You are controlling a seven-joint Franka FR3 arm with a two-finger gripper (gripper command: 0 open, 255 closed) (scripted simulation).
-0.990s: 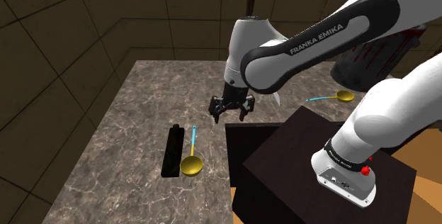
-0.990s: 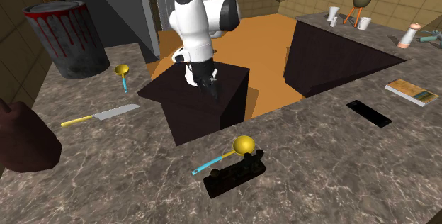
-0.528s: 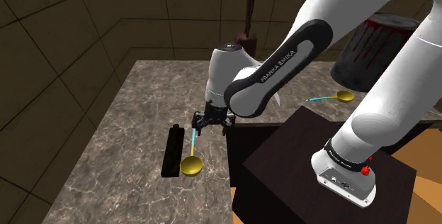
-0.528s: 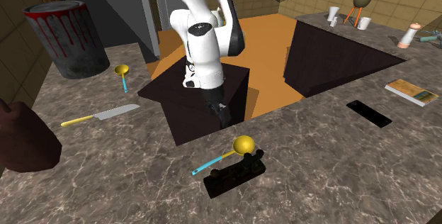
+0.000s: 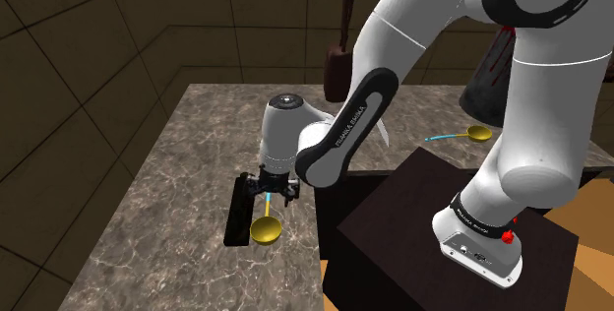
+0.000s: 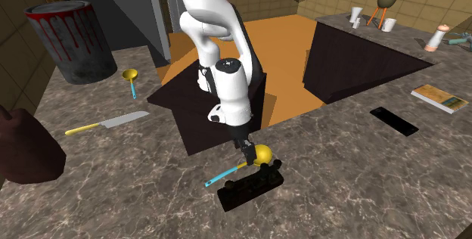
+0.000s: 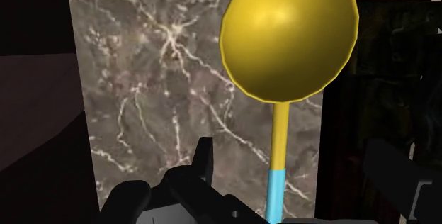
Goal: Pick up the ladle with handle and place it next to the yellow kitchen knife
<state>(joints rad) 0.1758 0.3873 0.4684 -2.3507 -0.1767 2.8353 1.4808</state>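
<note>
A ladle with a yellow bowl (image 5: 266, 228) (image 6: 262, 154) (image 7: 287, 38) and a blue handle (image 7: 274, 196) lies on the marble counter, beside a black block (image 5: 236, 209) (image 6: 249, 188). My gripper (image 5: 270, 191) (image 6: 247, 153) (image 7: 294, 183) hangs low over the ladle's handle, open. In the wrist view the handle runs between the two fingers (image 7: 202, 166), and neither touches it. The knife (image 6: 106, 124), with a yellow handle and pale blade, lies far off on the second exterior view's left. A second yellow ladle (image 5: 479, 133) (image 6: 130, 75) lies near it.
The dark box stand (image 6: 208, 109) rises right beside the ladle. A red-streaked barrel (image 6: 72, 41) stands behind the second ladle. A brown rounded object (image 6: 26, 150) sits at the second exterior view's left edge. A flat black item (image 6: 393, 120) and a book (image 6: 439, 97) lie at the right.
The arm has swung down and toward the shoulder view's left, bringing the gripper from above the stand to just over the ladle's handle. The fingers stayed open; the ladle has not moved.
</note>
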